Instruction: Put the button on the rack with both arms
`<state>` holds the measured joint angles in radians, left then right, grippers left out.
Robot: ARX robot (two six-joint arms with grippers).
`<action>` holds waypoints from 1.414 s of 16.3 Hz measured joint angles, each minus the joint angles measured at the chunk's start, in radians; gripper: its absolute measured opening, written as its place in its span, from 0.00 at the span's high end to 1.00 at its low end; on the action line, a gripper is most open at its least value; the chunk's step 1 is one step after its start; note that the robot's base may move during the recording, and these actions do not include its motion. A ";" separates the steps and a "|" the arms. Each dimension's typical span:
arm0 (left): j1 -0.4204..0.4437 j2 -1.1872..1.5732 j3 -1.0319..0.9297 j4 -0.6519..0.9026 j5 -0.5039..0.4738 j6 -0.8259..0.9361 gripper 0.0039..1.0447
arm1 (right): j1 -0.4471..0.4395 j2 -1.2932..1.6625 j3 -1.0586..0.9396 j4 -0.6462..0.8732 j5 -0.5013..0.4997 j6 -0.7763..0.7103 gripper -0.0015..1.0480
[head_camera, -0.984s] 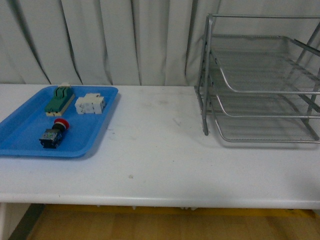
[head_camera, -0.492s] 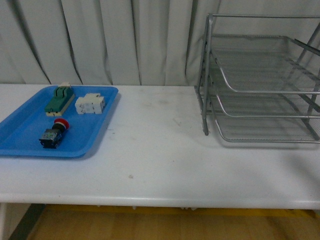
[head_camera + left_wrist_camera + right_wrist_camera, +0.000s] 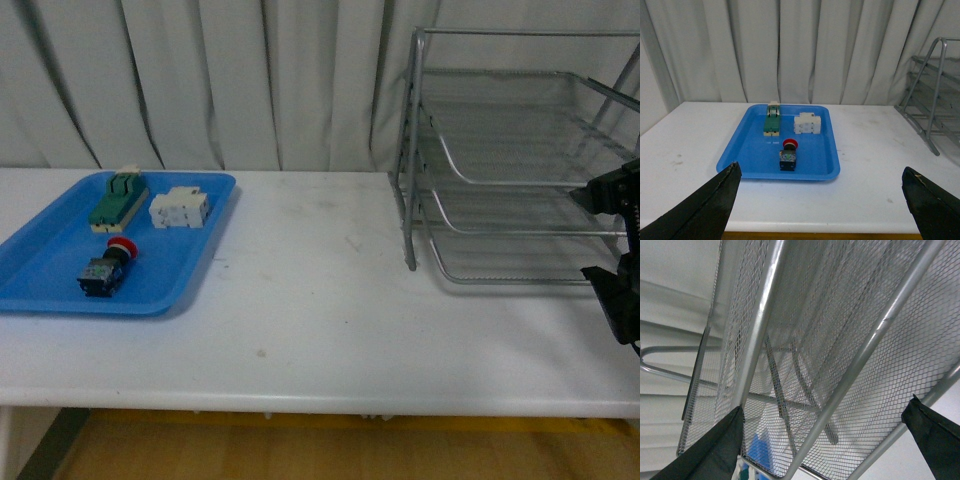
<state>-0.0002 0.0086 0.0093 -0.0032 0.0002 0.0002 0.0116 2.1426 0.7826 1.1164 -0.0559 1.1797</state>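
"None of the task is done yet, as we read it: the button (image 3: 108,268) lies on its side in the blue tray (image 3: 40,262), toward the tray's front edge, its red cap pointing at the tray's back"

"Do we have anything in hand?"

"Nothing. Our left gripper (image 3: 820,171) hangs in front of the tray, apart from it, its fingers spread wide with only air between them. Our right gripper (image 3: 612,245) is spread wide too, and it is empty"

"And where is that one, from the tray?"

"Far off to the tray's right, close up to the rack (image 3: 410,200), whose mesh fills our right wrist view. The rack stands on the table (image 3: 320,310), well apart from the tray, and we see no button on any tier"

"Does anything crowd the button?"

"Not much. A green-and-cream switch block (image 3: 119,198) and a white terminal block (image 3: 180,208) sit at the tray's back, both apart from the button, so we judge the pick to be open from above"

"So what is left?"

"All of it, we think: reach into the tray, pinch the button, carry it away to the tray's right, probably pass it from our left gripper to our right, and set it on a tier"
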 joint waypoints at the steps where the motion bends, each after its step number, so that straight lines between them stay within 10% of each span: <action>1: 0.000 0.000 0.000 0.000 0.000 0.000 0.06 | 0.010 0.023 0.045 -0.031 0.010 0.001 0.06; 3: 0.000 0.000 0.000 0.000 0.000 0.000 0.06 | 0.035 0.076 0.140 -0.117 0.044 0.005 0.06; 11: 0.000 0.000 0.000 0.000 0.000 0.000 0.06 | 0.074 0.116 0.129 -0.034 0.106 0.062 0.90; 23: 0.000 0.000 0.000 0.000 0.000 0.000 0.06 | 0.095 -0.060 -0.333 0.181 0.111 0.208 0.96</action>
<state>-0.0002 0.0086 0.0093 -0.0036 0.0002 0.0002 0.1070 2.0823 0.4496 1.2976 0.0547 1.3880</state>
